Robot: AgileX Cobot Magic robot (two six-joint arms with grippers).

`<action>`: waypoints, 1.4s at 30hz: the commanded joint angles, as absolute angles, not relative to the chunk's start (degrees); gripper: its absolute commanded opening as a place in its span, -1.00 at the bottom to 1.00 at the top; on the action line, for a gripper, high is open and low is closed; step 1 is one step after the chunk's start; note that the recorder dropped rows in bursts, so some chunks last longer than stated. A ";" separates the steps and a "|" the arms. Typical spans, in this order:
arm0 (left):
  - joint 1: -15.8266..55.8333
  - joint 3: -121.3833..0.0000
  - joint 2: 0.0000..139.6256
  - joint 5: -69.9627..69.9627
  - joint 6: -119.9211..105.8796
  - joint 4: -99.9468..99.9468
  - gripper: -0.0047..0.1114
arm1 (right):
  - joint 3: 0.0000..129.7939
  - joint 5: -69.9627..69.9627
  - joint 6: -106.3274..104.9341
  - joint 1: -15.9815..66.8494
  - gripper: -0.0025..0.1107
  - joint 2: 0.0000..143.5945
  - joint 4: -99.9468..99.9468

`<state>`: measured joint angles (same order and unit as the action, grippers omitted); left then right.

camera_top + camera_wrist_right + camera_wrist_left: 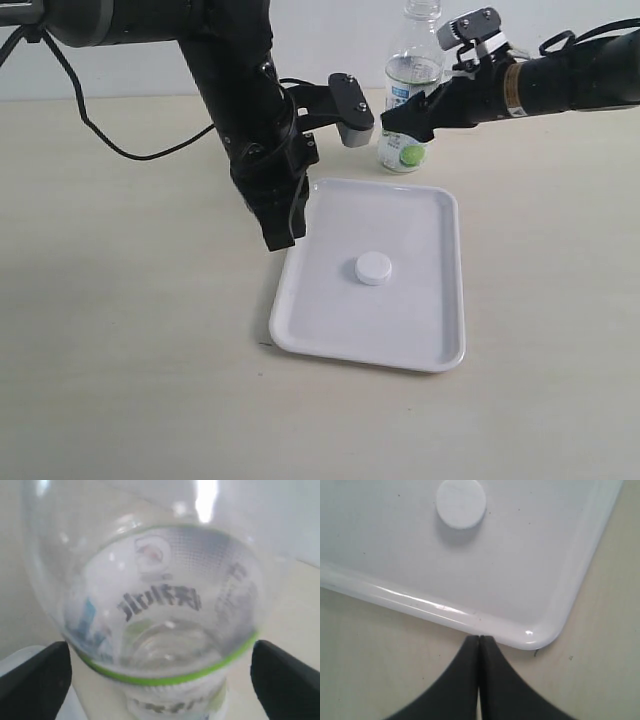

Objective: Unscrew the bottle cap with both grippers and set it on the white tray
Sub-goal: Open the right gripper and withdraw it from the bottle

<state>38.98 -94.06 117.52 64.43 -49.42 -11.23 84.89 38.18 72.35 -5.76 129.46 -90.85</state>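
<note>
The bottle cap point(372, 268) point(461, 502) lies flat near the middle of the white tray point(400, 325) point(520, 570). My left gripper point(283, 238) point(479, 639) is shut on nothing, its tips just outside the tray's left rim near the far corner. The clear bottle point(412, 75) point(160, 595) stands upright behind the tray's far edge with no cap on its neck. My right gripper point(408, 122) point(160, 667) is open, one dark finger point(35, 680) on each side of the bottle's lower body, with a small gap showing on both sides.
The beige table point(120, 330) carries everything. A black cable point(110, 140) trails across it at the back left. The left arm's dark bulk point(250, 110) leans over the tray's far left corner, close to the bottle. A pale wall stands behind.
</note>
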 commanded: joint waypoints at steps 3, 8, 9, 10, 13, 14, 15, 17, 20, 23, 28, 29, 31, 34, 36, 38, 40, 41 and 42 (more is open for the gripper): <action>38.75 -93.89 116.63 65.06 -48.80 -11.30 -0.92 | 84.97 48.48 77.12 -10.34 0.65 128.67 -93.29; 38.75 -93.89 116.63 65.06 -48.80 -11.30 -0.92 | 84.97 49.80 81.28 -11.10 0.65 128.57 -99.95; 38.75 -93.89 116.63 65.06 -48.80 -11.30 -0.92 | 84.97 49.80 81.92 -11.10 0.65 128.47 -99.95; 38.75 -93.89 116.63 65.06 -48.45 -11.30 -0.92 | 84.97 49.91 82.60 -11.10 0.65 128.22 -99.95; 38.75 -93.89 116.63 65.06 -47.65 -11.30 -0.92 | 84.97 51.26 82.99 -11.27 0.65 127.09 -99.95; 38.75 -93.89 116.63 65.06 -47.65 -11.30 -0.92 | 84.97 51.26 83.16 -11.27 0.65 126.71 -99.95; 38.75 -93.89 116.63 65.06 -47.50 -11.30 -0.92 | 84.97 51.39 83.16 -11.50 0.65 126.24 -99.95; 38.75 -93.89 116.63 65.06 -47.50 -11.30 -0.92 | 84.97 52.15 84.09 -11.83 0.65 125.39 -99.95; 38.75 -93.89 116.63 65.19 -47.50 -11.30 -0.92 | 84.97 58.29 83.82 -13.45 0.65 124.93 -99.95; 38.75 -93.89 116.63 65.05 -47.61 -11.30 -0.92 | 84.97 64.88 82.69 -15.36 0.65 124.93 -99.95; 38.75 -93.89 116.63 64.35 -47.61 -11.30 -0.92 | 84.97 69.02 85.65 -19.23 0.65 124.93 -99.95; 38.75 -93.89 116.63 64.17 -47.50 -11.30 -0.92 | 84.97 69.89 86.46 -19.91 0.65 124.93 -99.95; 38.75 -93.89 116.17 64.17 -46.83 -11.30 -0.92 | 84.97 69.96 88.71 -21.80 0.65 124.93 -99.95; 38.75 -93.89 114.77 63.95 -44.59 -11.66 -0.92 | 84.09 69.96 94.29 -24.44 0.65 124.28 -99.95; 38.67 -93.79 112.98 63.83 -43.03 -12.96 -0.92 | 81.62 69.96 96.74 -25.71 0.65 123.26 -99.95; 38.18 -92.68 110.56 63.31 -42.78 -16.74 -0.92 | 78.67 69.96 97.87 -26.70 0.65 122.08 -99.95; 37.32 -89.95 107.60 61.85 -42.78 -20.70 -0.92 | 74.89 69.96 98.15 -27.46 0.65 120.51 -99.95; 36.91 -87.88 105.59 60.27 -42.78 -22.20 -0.92 | 73.42 69.96 98.15 -27.80 0.65 119.74 -99.95; 36.49 -85.52 103.30 58.31 -42.78 -22.96 -0.92 | 71.78 69.96 98.28 -27.90 0.65 119.12 -99.95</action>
